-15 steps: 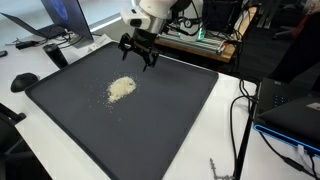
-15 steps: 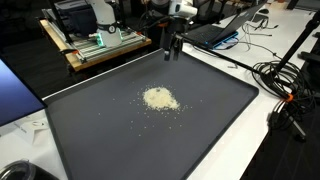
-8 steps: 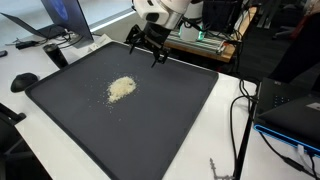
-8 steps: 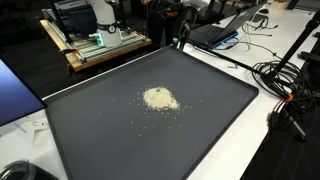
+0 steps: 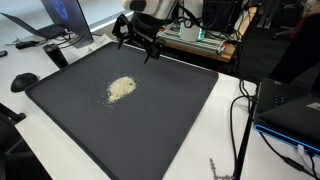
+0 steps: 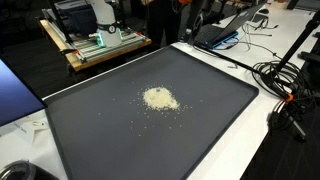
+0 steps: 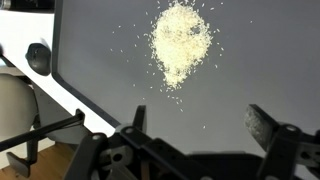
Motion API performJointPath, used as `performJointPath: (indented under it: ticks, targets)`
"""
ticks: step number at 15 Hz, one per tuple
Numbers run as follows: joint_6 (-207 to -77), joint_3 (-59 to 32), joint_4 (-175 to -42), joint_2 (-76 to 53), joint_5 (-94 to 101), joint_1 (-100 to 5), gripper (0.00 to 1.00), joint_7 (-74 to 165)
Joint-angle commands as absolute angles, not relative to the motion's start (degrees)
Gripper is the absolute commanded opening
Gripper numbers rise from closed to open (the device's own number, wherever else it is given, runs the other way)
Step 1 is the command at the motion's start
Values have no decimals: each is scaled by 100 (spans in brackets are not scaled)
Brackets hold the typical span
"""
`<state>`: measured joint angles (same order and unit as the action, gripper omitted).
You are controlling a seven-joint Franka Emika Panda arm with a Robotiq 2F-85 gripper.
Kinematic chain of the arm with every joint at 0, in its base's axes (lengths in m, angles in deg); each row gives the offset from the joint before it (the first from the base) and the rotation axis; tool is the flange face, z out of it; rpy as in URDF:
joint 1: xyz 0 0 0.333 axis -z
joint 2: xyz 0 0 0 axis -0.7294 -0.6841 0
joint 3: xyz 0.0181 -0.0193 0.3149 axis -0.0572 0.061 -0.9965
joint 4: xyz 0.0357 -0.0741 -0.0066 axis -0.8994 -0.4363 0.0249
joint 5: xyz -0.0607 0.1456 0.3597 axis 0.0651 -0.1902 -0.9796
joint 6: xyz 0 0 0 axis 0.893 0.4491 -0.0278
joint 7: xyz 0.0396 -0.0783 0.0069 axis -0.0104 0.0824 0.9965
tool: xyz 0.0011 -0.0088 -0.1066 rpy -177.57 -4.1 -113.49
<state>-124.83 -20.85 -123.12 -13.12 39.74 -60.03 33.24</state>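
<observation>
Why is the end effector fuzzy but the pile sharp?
Wrist view: the black end effector sits near the lens and blurs; the pale heap of grains on the dark grey mat is crisp. In an exterior view the heap is evenly lit, no glare.

No writing, label, brand, number or sign can be read in any view; the laptop screen (image 5: 68, 18) beyond a far corner of the bench glows blue, its contents too blurred to make out; the electronics (image 6: 100, 40) with green lights on the wooden cart past the bench's far edge are too small to show any print; the dark mat (image 5: 150, 120) covering the bench is plain; the gripper (image 7: 198, 125) in the wrist view shows only black and grey parts, with no legible marking.
</observation>
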Motion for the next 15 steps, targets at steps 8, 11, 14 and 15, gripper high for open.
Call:
performJointPath:
  ticks: [8,11,14,15]
  targets:
    - [-11001,-2120,-9287,-3177,2137,-5392,100,6122]
    - [-10382,-2108,-8453,-3678,1670,-5173,100,6606]
    - [-9813,-2064,-7669,-4171,1371,-4995,100,6791]
    - [-9681,-2052,-7454,-4313,1300,-4936,100,6817]
